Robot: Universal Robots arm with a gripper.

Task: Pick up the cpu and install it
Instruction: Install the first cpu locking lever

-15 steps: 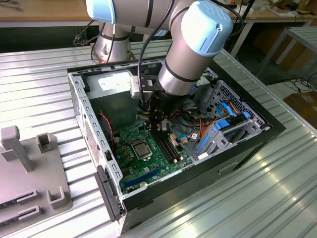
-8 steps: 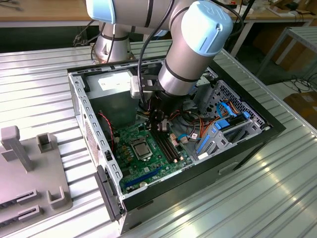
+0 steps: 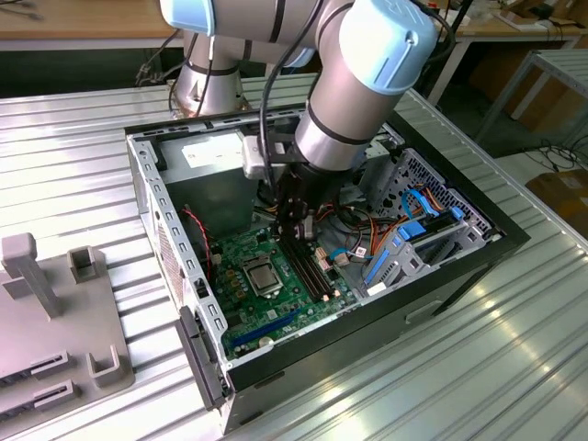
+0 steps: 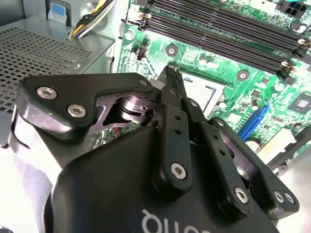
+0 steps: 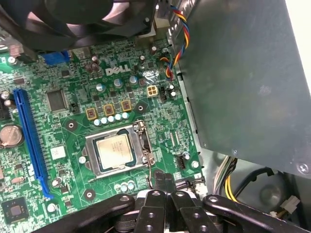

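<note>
Item one, gripper (image 5: 163, 180): we find its black fingers (image 4: 171, 80) drawn together with nothing between them, tips poised just beside the socket's edge, above the board. In the exterior view the gripper (image 3: 296, 223) hangs inside the open case (image 3: 441, 276).

Item two, the cpu (image 5: 113, 151): a small flat square, matte silver-grey top, already lying in the socket (image 5: 141, 141), whose bright metal frame surrounds it. In the exterior view the cpu (image 3: 260, 273) sits mid-board.

Item three, motherboard (image 5: 63, 145): glossy green, studded with small capacitors, a long blue slot (image 5: 30, 141), long black memory slots (image 4: 218, 29).

Item four, wire bundle (image 5: 172, 43): thin, multicoloured, near the grey sheet-metal wall.

Risk, in our judgement: the tips are so near the frame that a slight drift could scrape it or press the chip askew, bending contacts beneath.
</note>
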